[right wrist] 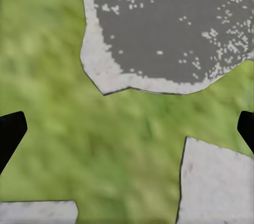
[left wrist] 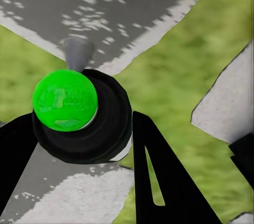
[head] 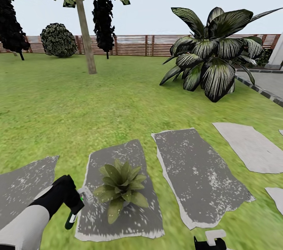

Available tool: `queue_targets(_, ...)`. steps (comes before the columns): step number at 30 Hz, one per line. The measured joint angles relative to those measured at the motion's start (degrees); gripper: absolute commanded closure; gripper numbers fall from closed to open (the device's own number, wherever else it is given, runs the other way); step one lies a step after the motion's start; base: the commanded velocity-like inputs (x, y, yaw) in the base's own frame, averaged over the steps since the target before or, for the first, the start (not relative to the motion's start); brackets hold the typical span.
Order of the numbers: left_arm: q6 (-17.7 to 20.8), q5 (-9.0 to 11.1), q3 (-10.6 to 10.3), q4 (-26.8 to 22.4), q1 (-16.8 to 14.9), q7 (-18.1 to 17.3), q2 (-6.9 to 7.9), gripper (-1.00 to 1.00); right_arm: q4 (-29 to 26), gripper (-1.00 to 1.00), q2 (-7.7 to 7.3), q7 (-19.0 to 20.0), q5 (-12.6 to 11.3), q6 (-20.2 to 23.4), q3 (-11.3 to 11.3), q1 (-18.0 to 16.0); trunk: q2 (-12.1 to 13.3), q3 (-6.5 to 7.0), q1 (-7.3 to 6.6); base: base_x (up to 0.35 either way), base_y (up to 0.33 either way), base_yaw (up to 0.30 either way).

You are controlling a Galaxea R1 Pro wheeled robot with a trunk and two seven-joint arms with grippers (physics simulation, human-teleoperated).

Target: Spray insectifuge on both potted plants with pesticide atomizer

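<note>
A small dark atomizer (left wrist: 103,123) with a bright green round top and a grey nozzle sits between the black fingers (left wrist: 159,176) of my left gripper (left wrist: 84,147), which is shut on it. In the head view this gripper (head: 76,204) hangs low at the left with the atomizer (head: 85,195) in it, nozzle toward a potted plant (head: 120,188) just to its right. That plant is a low rosette of olive-green leaves standing on a grey slab (head: 118,156). My right gripper (right wrist: 127,129) is open over grass, its fingertips far apart, and its top (head: 210,241) shows at the head view's lower edge.
More grey stepping slabs (head: 196,171) lie in the lawn to the right. A huge dark plant with white-striped leaves (head: 212,59) stands at the back right beside a paved edge (head: 263,89). A tree trunk (head: 85,30), a round bush (head: 59,40) and a slatted wooden fence (head: 137,45) lie farther back.
</note>
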Motion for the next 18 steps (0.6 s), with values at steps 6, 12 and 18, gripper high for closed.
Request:
queue_targets(6, -0.3, -0.4, 0.3, 0.1, 0.3, 0.0, 0.91, 1.0, 0.0, -1.0, 0.0, 0.0, 0.0, 0.0, 0.0, 0.0, 0.0, 0.0, 0.0, 0.0, 0.0, 0.0)
queue_targets(12, 0.0, 0.0, 0.0, 0.0, -0.3, -1.8, -0.42, 1.0, -0.1, -1.0, 0.08, 0.0, 0.0, 0.0, 0.0, 0.0, 0.0, 0.0, 0.0, 0.0, 0.0, 0.0)
queue_targets(18, 0.0, -1.8, -0.3, 0.1, -3.6, -8.7, -1.48, 1.0, -0.1, -1.0, 0.09, 0.0, 0.0, 0.0, 0.0, 0.0, 0.0, 0.0, 0.0, 0.0, 0.0, 0.0)
